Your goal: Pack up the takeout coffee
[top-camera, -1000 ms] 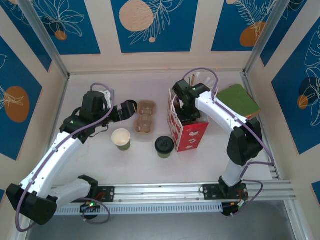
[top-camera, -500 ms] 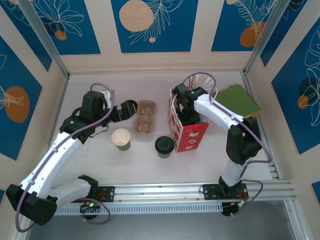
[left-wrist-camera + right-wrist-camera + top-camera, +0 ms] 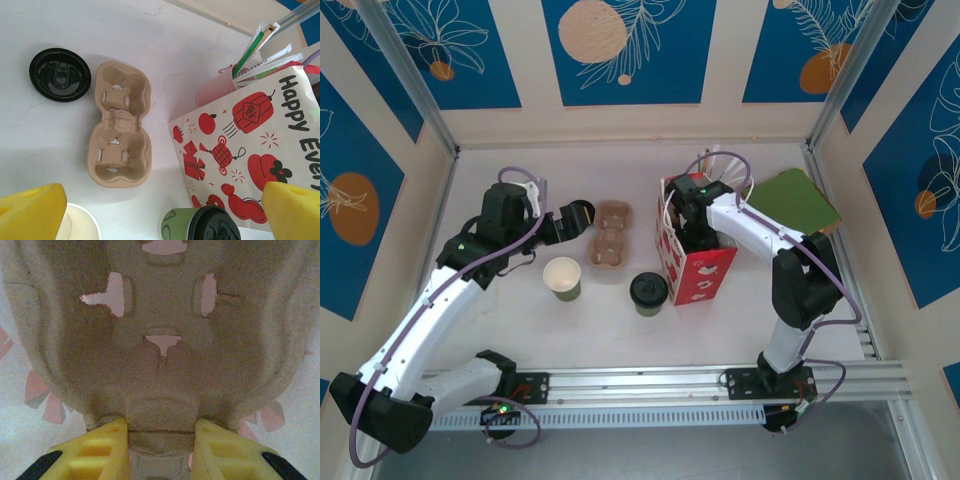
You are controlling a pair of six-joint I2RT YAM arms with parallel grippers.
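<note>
Right claw [image 3: 161, 441] moved lower inside the bag [image 3: 702, 276].

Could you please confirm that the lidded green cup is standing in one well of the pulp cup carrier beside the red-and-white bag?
Not quite: the lidded green cup is standing on the table, not in a well of the pulp cup carrier beside the red-and-white bag. The left wrist view shows both wells empty and the cup outside the carrier.

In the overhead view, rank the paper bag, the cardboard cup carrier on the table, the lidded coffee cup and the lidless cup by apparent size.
Largest: the paper bag.
Next: the cardboard cup carrier.
Last: the lidded coffee cup and the lidless cup, too alike to rank.
</note>
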